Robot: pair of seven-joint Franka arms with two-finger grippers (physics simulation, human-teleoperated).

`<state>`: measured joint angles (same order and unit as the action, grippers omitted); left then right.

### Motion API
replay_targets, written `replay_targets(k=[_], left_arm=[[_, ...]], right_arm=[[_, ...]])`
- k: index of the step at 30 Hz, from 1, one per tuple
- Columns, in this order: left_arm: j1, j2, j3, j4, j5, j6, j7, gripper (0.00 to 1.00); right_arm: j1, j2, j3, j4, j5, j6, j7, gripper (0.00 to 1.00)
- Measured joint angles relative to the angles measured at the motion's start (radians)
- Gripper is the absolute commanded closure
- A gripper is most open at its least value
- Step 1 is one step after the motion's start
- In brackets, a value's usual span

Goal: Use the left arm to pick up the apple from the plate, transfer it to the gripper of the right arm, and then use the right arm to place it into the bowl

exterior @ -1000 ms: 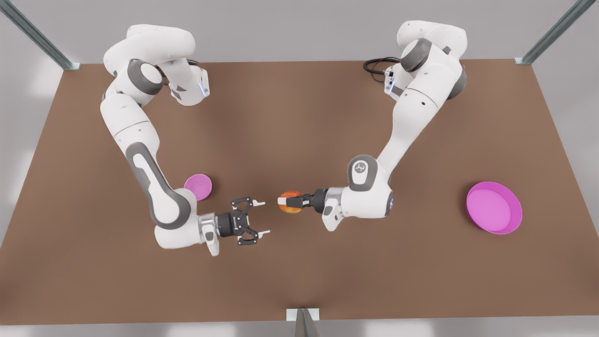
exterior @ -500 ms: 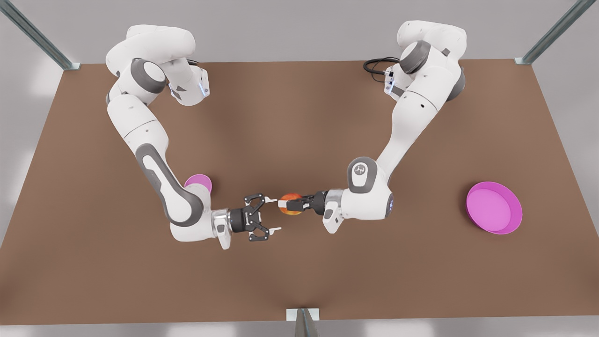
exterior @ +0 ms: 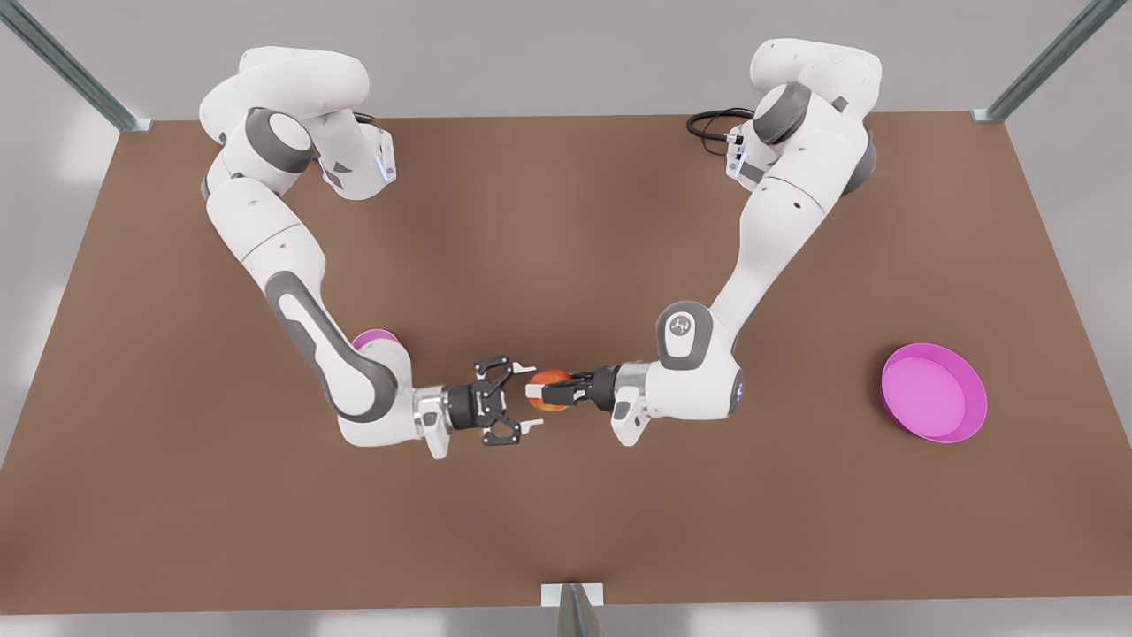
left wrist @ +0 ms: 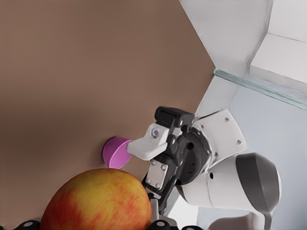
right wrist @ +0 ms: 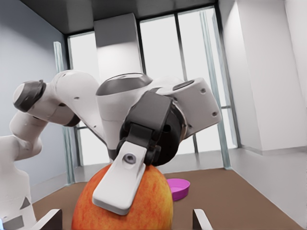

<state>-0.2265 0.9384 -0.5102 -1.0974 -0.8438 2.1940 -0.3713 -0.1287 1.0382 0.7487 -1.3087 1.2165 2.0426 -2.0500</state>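
At table centre, left gripper (exterior: 541,393) clamped on the apple (exterior: 550,390): firm, smooth, roll-prone, best pinched across free flanks by spread right gripper (exterior: 529,396) at nine o'clock.

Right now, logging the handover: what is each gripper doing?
Left gripper: shut on the apple.
Right gripper: open, fingers either side of the apple, not yet closed.

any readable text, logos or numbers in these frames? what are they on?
No readable words or numbers.
Small grey emblem on the white joint cap of the left arm: a logo mark, not legible as text.
Faint marking on the body of the right gripper: too small to read.
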Motion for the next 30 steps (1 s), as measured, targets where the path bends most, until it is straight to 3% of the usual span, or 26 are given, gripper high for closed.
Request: replay_targets(k=[30], left_arm=[[-0.010,0.002,0.000,0.000,0.001,0.016,-0.014,0.24]], right_arm=[[0.056,0.015,0.004,0.002,0.078,0.071,-0.085,0.00]])
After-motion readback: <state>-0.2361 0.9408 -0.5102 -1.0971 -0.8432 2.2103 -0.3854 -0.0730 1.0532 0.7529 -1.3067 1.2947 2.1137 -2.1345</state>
